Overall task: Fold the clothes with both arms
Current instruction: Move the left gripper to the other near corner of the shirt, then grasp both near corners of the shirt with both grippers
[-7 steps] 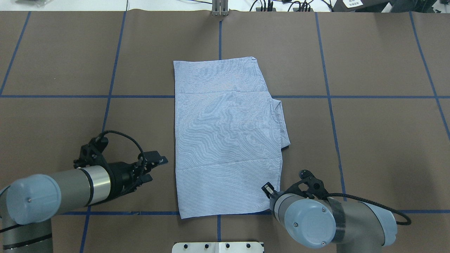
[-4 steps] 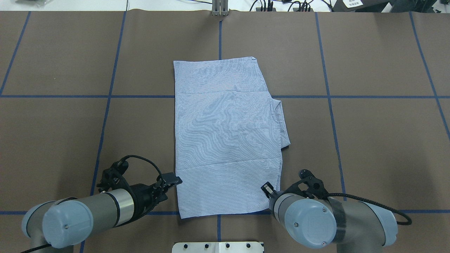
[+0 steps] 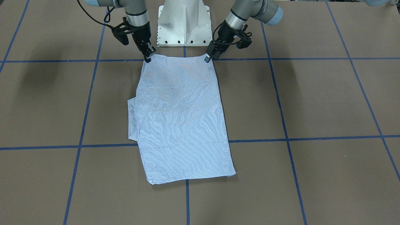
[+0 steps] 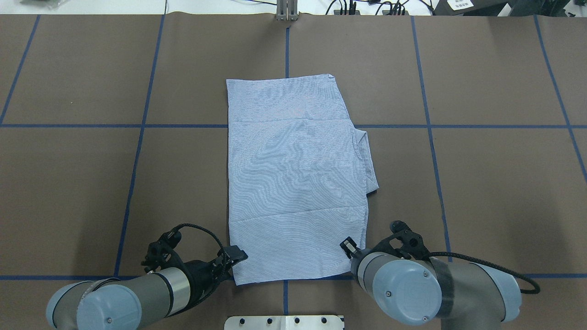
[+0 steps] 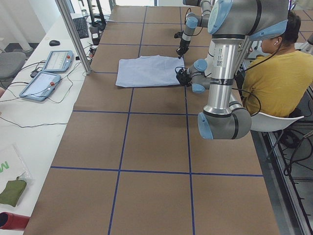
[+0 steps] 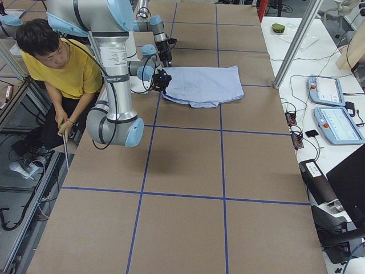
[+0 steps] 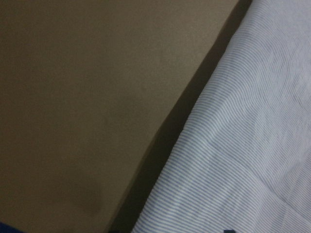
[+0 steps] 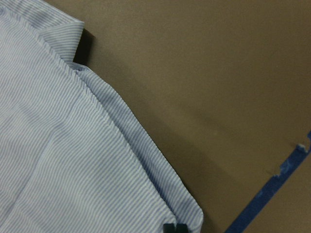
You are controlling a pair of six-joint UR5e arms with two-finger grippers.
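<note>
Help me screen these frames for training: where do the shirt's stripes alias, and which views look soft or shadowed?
Overhead exterior and exterior front-facing: moiré swirls across the shirt. Left wrist-mounted: soft, stripes faint, dark shadow band along the shirt's edge. Right wrist-mounted: sharper, stripes resolve cleanly. Exterior front-facing: diffuse shadows on the table.

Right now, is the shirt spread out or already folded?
Folded: the shirt lies flat as a narrow rectangle, no sleeves spread, layers showing along one edge.
</note>
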